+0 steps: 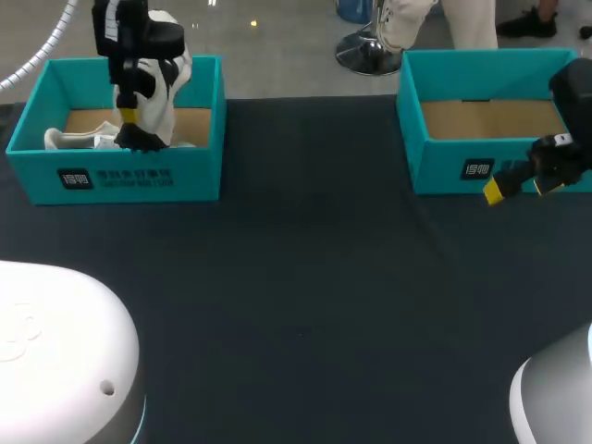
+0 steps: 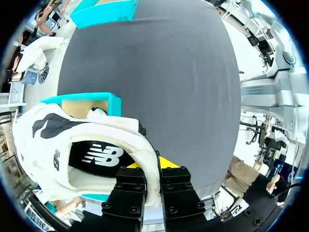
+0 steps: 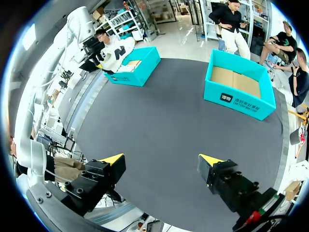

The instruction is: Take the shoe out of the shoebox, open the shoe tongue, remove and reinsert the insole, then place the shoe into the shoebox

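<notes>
The white padded sneaker [image 2: 58,140], pinched by the left gripper [image 2: 152,166], should be raised clear of the teal cardboard shoebox [image 1: 139,176] beneath it; the right gripper [image 3: 161,159] is spread.

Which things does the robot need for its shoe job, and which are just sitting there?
For the job:
- white shoe, gripped at its collar by the left tool
- teal shoebox below it

Just sitting there:
- other teal box, looks empty
- right tool, open, holding nothing
</notes>
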Tool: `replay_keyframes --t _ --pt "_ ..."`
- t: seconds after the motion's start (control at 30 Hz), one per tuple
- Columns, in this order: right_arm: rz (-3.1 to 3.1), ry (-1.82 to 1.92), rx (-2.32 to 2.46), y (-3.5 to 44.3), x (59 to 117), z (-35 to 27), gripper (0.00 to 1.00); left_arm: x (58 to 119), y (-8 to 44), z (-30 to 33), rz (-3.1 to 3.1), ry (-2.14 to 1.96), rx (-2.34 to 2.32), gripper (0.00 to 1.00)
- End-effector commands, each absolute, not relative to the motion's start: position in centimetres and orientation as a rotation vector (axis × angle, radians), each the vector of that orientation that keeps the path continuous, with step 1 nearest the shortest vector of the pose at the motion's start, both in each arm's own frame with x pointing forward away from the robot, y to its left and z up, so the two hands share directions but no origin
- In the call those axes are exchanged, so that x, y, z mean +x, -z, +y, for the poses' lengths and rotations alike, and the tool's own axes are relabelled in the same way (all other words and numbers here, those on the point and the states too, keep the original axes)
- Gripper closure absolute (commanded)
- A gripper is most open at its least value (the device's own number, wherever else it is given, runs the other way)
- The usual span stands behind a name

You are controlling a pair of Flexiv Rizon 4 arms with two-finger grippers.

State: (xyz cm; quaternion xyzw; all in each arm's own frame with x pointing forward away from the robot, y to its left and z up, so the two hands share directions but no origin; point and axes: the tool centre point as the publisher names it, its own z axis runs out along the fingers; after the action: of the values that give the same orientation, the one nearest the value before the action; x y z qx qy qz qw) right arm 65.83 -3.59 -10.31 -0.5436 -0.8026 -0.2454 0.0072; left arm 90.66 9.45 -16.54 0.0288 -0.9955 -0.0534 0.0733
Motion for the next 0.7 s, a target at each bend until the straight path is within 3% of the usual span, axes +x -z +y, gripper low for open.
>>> replay_keyframes --t 0.03,0.7 --pt "-2.508 0.755 -1.698 10.2 66.3 -3.4 0.0 92.4 15.7 13.6 -2.953 0.095 0.126 1.0" --pt "-2.508 0.755 -1.698 10.2 66.3 -3.4 0.0 98.5 15.5 22.3 -2.905 0.085 0.369 1.0"
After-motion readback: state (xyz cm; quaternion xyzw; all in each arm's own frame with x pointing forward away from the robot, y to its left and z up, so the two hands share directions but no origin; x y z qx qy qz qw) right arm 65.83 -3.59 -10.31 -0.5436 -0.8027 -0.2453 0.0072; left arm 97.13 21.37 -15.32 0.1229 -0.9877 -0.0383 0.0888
